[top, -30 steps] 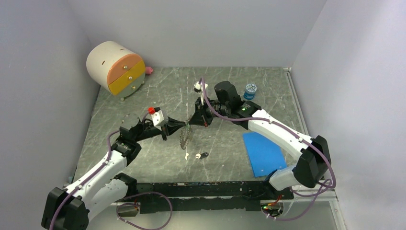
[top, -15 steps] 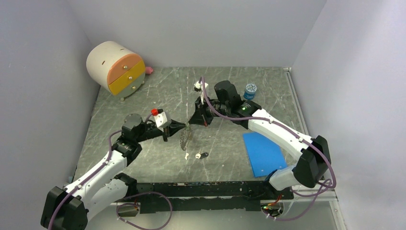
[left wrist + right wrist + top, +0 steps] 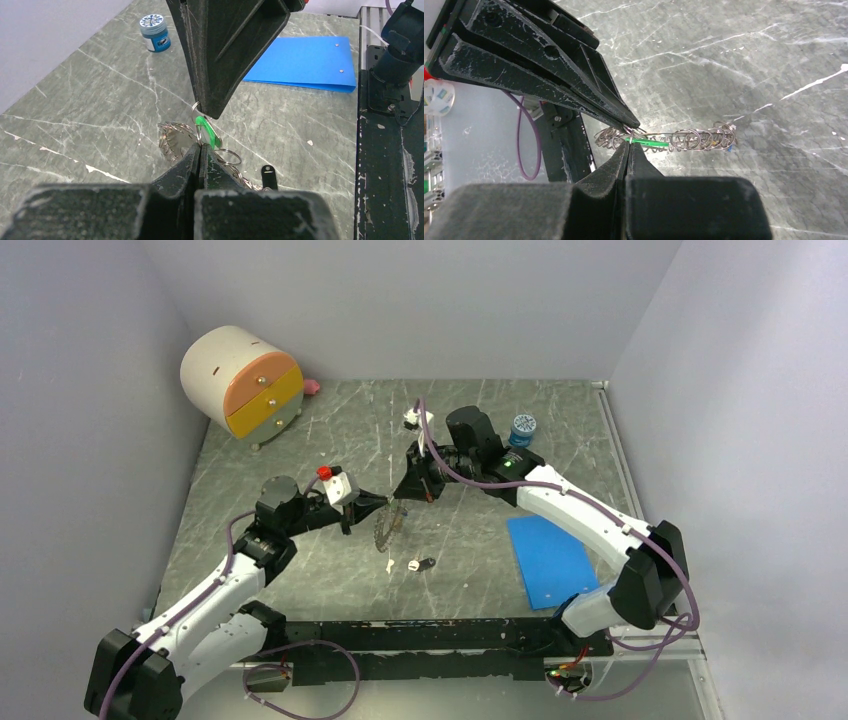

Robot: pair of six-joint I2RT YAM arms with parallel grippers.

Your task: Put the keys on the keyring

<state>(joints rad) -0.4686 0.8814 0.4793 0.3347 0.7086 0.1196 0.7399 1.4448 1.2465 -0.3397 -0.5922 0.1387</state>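
Keyring is off the worktop, suspended at the centre of the top view where the two tool tips meet, and it hangs down-frame from that junction.

Left tool: clenched, jaws fully together. It appears to grip the keyring at the hoop's upper edge (the exact bite is hidden by the fingers).

Right tool: clenched likewise. The green key emerges straight from its fingertips, so I judge it to be gripping that key by one end.

Governing relation: in the right wrist view the hoop is seen edge-on, a thin horizontal band crowded with small wire loops. It runs from a little left of the fingertips to right of frame centre, well short of the right edge. The green key lies along that same line, just beside the band and pointing right, with the left tool's tip touching the cluster from the upper left. Both tools are therefore at the one point. Neither arm is the nearer, and the key's long axis is parallel to the hoop's plane rather than across it.

Judgement: threading is in hand but not confirmed. Whether the key's own small loop has caught the hoop wire cannot be told. The next move turns on easing the key along the wire without the left tool's grip slipping.

Other stock: one black key lies flat on the worktop, lower right of the left wrist view and well apart from both tools.
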